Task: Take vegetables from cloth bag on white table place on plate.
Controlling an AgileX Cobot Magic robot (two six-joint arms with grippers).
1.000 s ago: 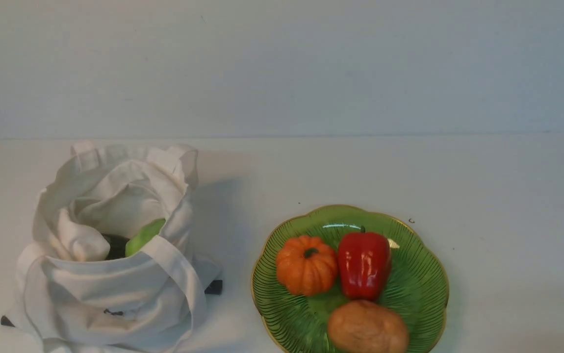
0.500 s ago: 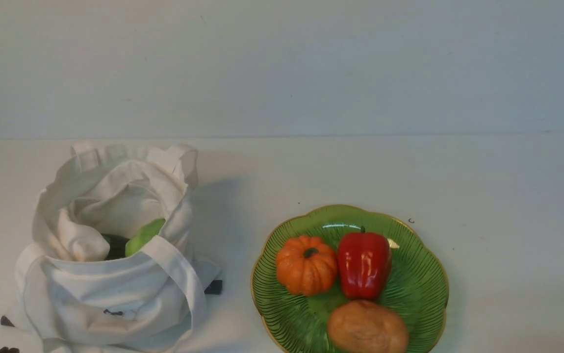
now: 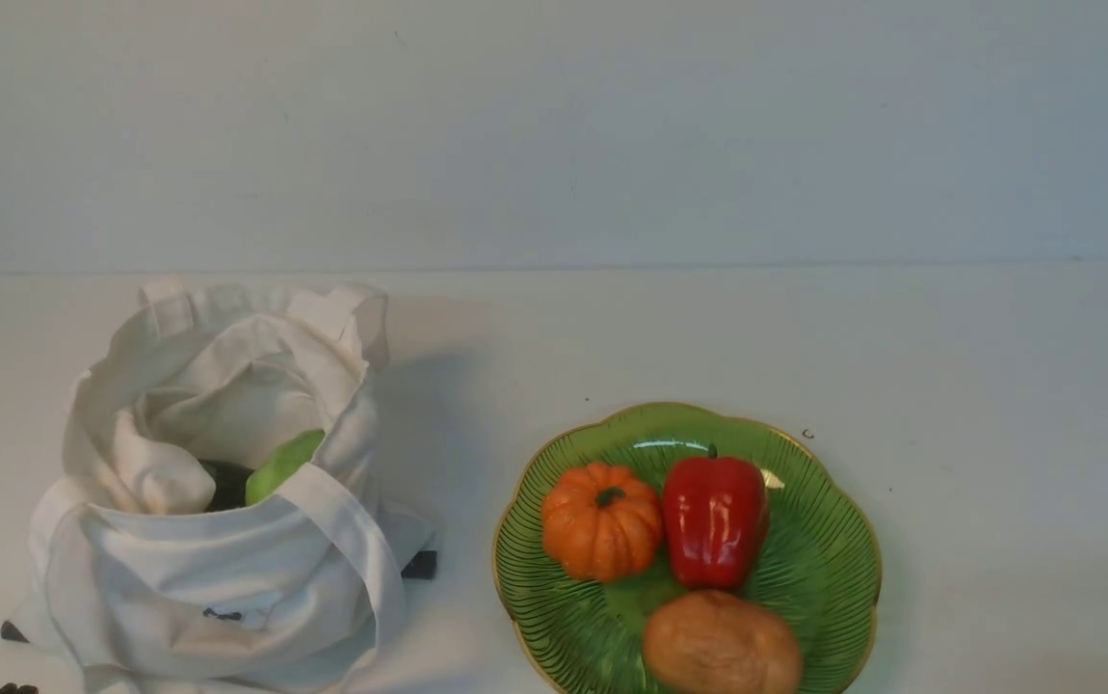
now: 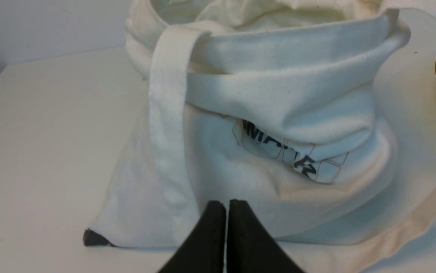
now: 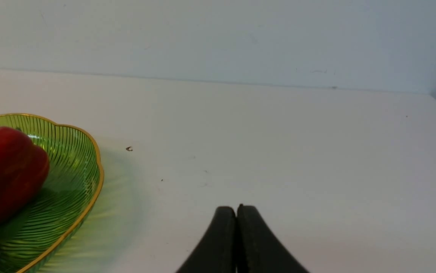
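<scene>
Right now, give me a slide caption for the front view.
Pumpkin, pepper and potato on a green plate, beside a bag with green pieces inside.

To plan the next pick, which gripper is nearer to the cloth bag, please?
Left. The left gripper is just in front of the cloth bag; the right gripper is to the right of the plate.

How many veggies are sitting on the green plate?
3: the pumpkin on the left, the red pepper beside it, and the potato nearest the robot. The picture's edge could hide more.
</scene>
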